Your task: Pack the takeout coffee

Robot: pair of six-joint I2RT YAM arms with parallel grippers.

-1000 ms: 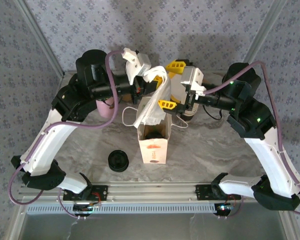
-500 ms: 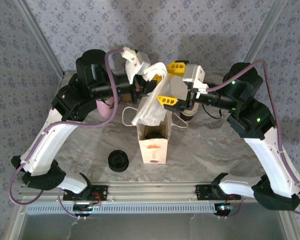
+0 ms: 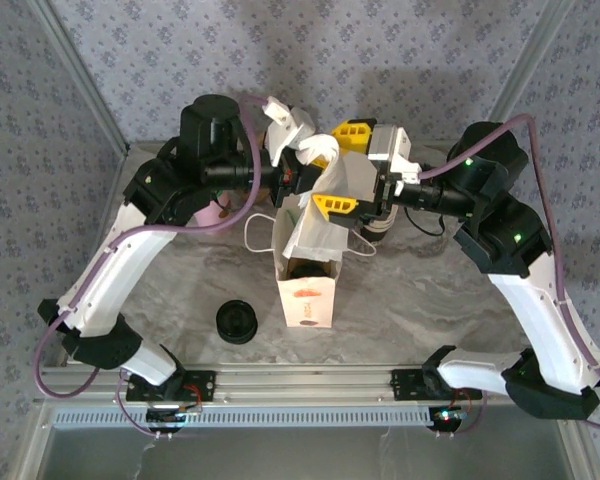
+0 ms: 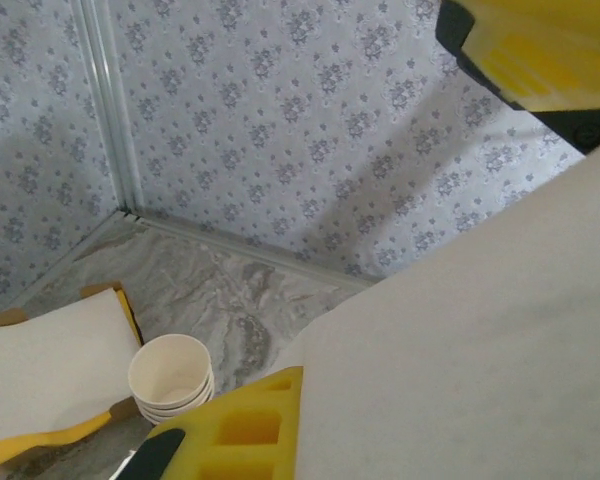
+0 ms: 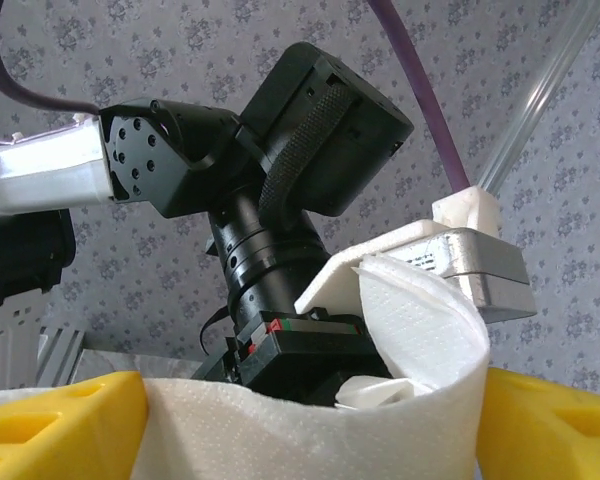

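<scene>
The takeout coffee (image 3: 305, 268) sits down inside an upright white paper bag (image 3: 306, 300) in the middle of a marble-patterned table (image 3: 410, 300). From above only a dark round top shows in the bag's open mouth; the bag walls hide the cup's sides.

The bag's front face carries a small reddish print. Thin white loop handles hang out to either side. A crumpled white napkin is held up above the bag, hanging over the rear of the opening and covering part of it.

The left gripper (image 3: 295, 183) reaches in from the left and is clamped tight on that napkin. The right gripper (image 3: 345, 168) comes in from the right, its yellow fingers (image 5: 60, 430) spread wide with the limp white paper lying between them. In the right wrist view the paper spans the gap from one finger to the other, with the left arm's black wrist just behind it.

Just right of the bag, under the right gripper, stands a stack of lidless cream cups (image 4: 172, 375). A low pile of black lids (image 3: 237, 322) lies on the table left of the bag, well apart from it. A pink object (image 3: 213, 212) peeks out behind the left arm; what it is cannot be told. Floral-patterned walls enclose the table.
</scene>
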